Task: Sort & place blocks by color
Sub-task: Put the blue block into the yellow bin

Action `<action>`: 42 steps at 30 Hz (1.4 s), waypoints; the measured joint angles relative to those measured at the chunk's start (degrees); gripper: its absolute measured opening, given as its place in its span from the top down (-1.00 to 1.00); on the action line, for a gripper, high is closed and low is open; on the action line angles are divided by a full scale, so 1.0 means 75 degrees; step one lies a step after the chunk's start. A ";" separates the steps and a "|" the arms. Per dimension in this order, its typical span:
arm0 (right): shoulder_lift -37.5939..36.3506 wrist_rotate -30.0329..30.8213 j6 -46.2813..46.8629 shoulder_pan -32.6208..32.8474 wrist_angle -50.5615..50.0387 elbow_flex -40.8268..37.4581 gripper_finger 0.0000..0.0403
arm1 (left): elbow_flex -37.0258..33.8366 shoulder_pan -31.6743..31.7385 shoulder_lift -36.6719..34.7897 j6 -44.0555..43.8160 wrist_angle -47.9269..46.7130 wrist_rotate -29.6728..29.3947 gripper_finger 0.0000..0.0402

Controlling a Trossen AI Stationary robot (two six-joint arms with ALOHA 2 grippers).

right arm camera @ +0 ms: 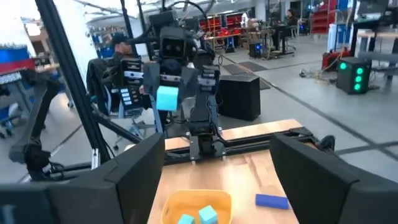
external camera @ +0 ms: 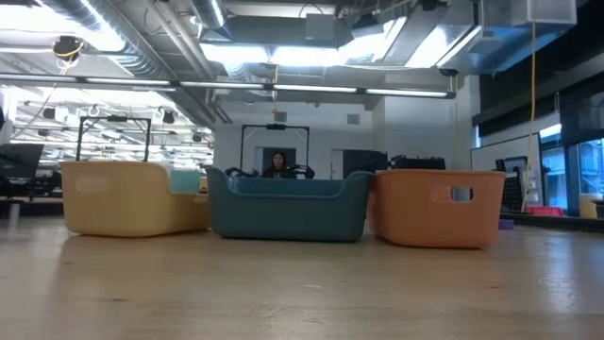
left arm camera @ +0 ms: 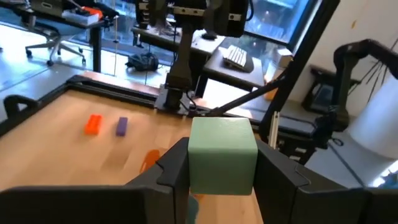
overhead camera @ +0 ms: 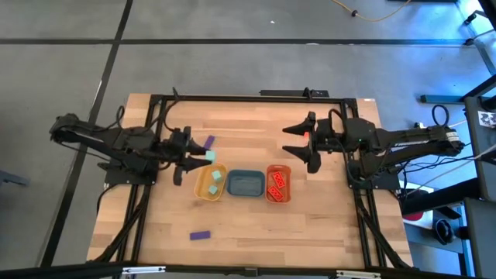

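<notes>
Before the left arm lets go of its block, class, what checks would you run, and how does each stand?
1. Left claw grips the green cube squarely: ok.
2. Cube is right over the yellow tray: not ok; in the high view it hangs just short of the rim.
3. Yellow tray holds only green cubes: ok, two inside.
4. Right claw is out of the way: ok; open, empty, beyond the orange tray.
5. All purple blocks sorted: not ok; a purple bar lies on the table and the blue tray looks empty.
</notes>
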 joint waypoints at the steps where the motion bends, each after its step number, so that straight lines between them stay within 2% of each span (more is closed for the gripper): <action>1: 0.0000 -0.0002 -0.0113 0.0025 0.0004 0.0000 -0.46 | -0.0153 -0.0073 -0.0093 -0.0082 0.0036 -0.0126 0.38; 5: 0.0000 -0.0002 -0.0347 0.0074 0.0015 0.0000 -0.46 | -0.0466 -0.0145 -0.0223 -0.0143 0.0240 -0.0295 0.38; 34: 0.0006 0.0004 -0.0283 0.0068 -0.0002 0.0000 -0.46 | -0.0423 -0.0110 -0.0217 0.0146 -0.0205 -0.0006 0.38; 38: 0.0006 0.0004 -0.0269 0.0068 0.0000 0.0000 -0.46 | 0.0382 -0.0110 -0.0003 -0.0065 -0.1774 0.0041 0.38; 42: 0.0006 0.0004 -0.0266 0.0068 0.0000 0.0000 -0.46 | 0.1346 -0.0110 0.0643 -0.0090 -0.4341 0.0006 0.38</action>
